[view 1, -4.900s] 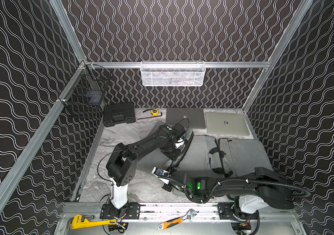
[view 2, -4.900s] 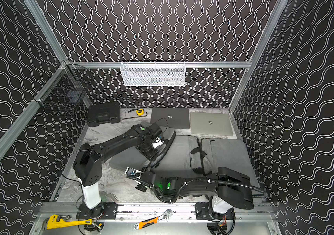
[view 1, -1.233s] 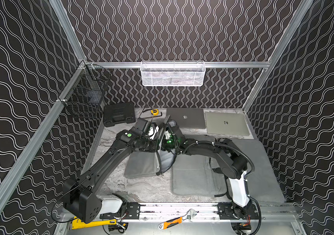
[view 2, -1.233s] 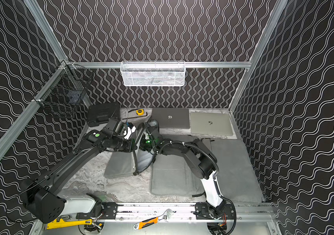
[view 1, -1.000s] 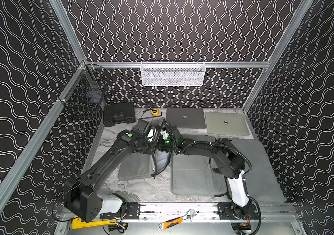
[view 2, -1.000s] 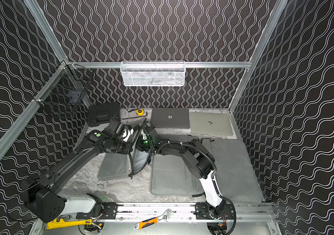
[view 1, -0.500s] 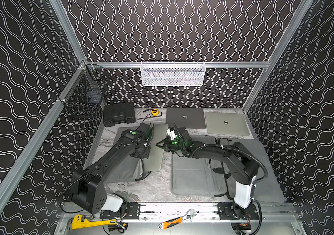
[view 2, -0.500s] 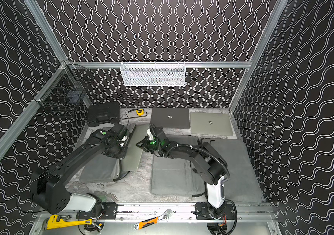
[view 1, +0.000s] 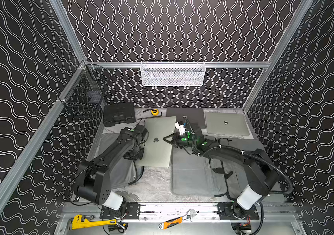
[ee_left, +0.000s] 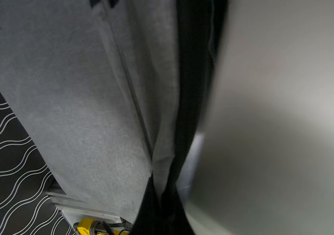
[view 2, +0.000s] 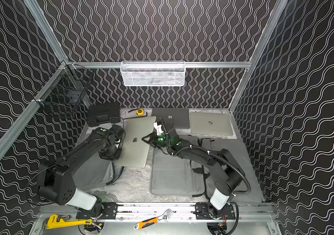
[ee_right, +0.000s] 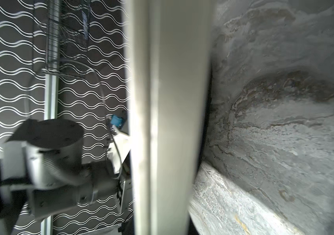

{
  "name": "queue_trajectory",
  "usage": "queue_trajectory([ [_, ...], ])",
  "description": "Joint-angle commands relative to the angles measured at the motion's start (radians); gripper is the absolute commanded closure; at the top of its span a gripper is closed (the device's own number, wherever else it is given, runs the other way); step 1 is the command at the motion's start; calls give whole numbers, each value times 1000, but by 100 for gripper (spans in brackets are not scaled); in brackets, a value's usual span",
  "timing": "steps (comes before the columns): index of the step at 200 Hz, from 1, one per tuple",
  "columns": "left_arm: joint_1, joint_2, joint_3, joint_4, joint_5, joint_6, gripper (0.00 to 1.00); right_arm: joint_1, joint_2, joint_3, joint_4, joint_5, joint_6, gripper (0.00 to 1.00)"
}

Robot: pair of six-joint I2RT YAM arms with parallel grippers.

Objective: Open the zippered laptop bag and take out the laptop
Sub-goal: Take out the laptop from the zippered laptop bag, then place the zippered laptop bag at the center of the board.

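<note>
Right end effector (view 1: 165, 139) gripping silver laptop (view 1: 158, 151), logo up, beside grey bag (view 1: 119, 173)

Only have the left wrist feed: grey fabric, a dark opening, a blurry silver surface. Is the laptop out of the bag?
Observer: Yes. In both top views the silver Apple laptop shows its whole lid, logo up, beside the grey laptop bag.
Operator: Who has the other side?
Observer: The right gripper looks clamped on the laptop's edge farthest from your camera.
Operator: Any other bags?
Observer: A second grey bag lies flat beside the laptop, on the right gripper's side.
</note>
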Motion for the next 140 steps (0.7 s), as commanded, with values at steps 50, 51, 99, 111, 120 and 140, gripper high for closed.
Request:
queue_trajectory([
  [50, 5, 96, 70, -20, -141, 93, 100, -100, -104, -86, 57, -30, -67, 100],
  [51, 5, 97, 70, -20, -146, 94, 100, -101, -104, -85, 54, -30, -68, 100],
  [99, 27, 193, 72, -13, -246, 130, 100, -126, -105, -84, 1, -29, -101, 100],
  [111, 29, 205, 72, -14, -262, 127, 100, -128, -92, -73, -20, -37, -115, 100],
  [120, 28, 213, 74, -17, -273, 123, 100, -128, -79, -62, -40, -46, -127, 100],
  [140, 28, 221, 73, -16, -271, 124, 78, -128, -43, -59, -65, -58, -147, 100],
])
